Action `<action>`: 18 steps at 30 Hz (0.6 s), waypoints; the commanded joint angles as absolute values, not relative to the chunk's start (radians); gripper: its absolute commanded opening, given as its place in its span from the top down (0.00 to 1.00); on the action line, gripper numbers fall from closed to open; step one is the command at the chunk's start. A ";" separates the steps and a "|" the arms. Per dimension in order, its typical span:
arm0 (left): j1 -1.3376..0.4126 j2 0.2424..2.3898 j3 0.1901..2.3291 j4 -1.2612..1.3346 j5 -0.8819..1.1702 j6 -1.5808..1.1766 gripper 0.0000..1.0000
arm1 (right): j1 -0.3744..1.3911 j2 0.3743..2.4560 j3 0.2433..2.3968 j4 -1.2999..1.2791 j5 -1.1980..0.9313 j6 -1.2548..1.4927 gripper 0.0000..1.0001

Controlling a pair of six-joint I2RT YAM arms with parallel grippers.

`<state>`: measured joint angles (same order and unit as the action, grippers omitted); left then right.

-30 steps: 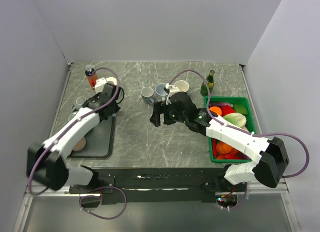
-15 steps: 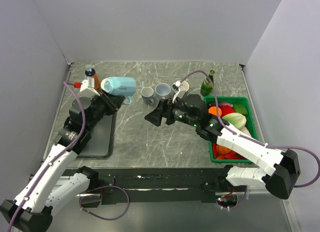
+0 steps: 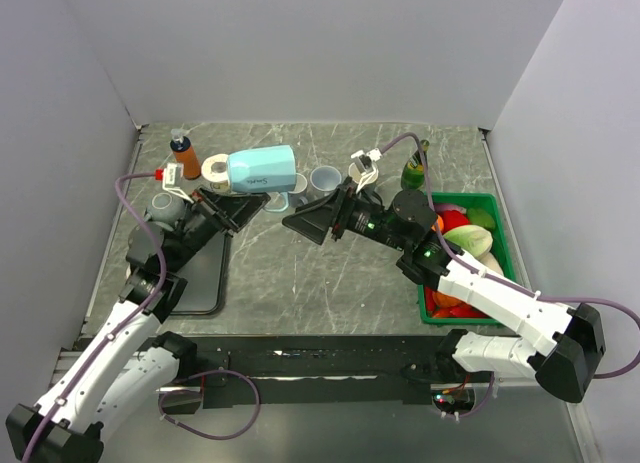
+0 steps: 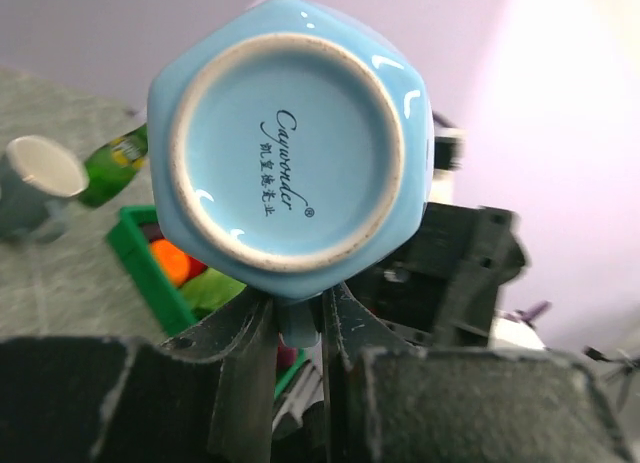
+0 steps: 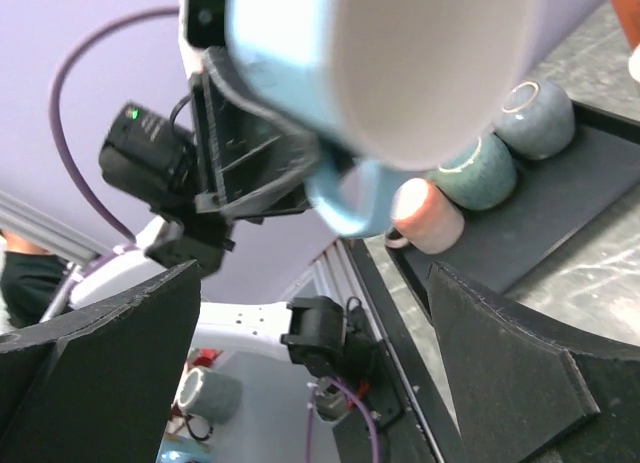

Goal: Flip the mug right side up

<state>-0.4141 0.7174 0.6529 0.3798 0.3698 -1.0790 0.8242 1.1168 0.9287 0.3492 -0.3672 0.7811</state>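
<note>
A light blue mug (image 3: 262, 169) hangs in the air on its side, mouth toward the right. My left gripper (image 3: 238, 205) is shut on its handle from below. The left wrist view shows the mug's base (image 4: 290, 158) with script lettering, and my left gripper (image 4: 298, 313) pinching the handle. My right gripper (image 3: 303, 223) is open and empty, just right of the mug and below its mouth. The right wrist view shows the white inside of the mug (image 5: 420, 63) and its handle (image 5: 350, 198) above my wide-open right gripper (image 5: 320, 333).
A black tray (image 3: 200, 273) at the left holds small mugs (image 5: 485, 168). An orange bottle (image 3: 185, 155) and a white roll (image 3: 215, 170) stand behind it. A grey mug (image 3: 323, 180), a green bottle (image 3: 412, 168) and a green basket (image 3: 500, 245) of produce are at the right.
My left arm has lifted the blue mug higher and carried it to the right. My right gripper has risen and swung toward the mug's mouth, staying open.
</note>
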 commanded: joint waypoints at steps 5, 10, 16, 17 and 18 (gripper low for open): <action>-0.420 0.667 0.632 0.788 0.452 -1.204 0.99 | 0.825 1.135 0.976 0.529 -0.400 0.861 0.02; -0.425 0.672 0.627 0.824 0.463 -1.213 0.99 | 0.824 1.190 1.017 0.603 -0.451 0.919 0.05; -0.433 0.673 0.620 0.827 0.459 -1.210 0.99 | 0.827 1.216 1.042 0.646 -0.465 0.945 0.12; -0.433 0.675 0.620 0.825 0.459 -1.209 0.99 | 0.827 1.218 1.045 0.644 -0.462 0.945 0.13; -0.434 0.675 0.620 0.822 0.459 -1.206 0.99 | 0.827 1.215 1.048 0.638 -0.454 0.945 0.14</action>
<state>-0.4271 0.6899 0.6086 0.6640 0.4564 -1.1965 0.8242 1.2201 0.9848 0.5602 -0.4465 0.9260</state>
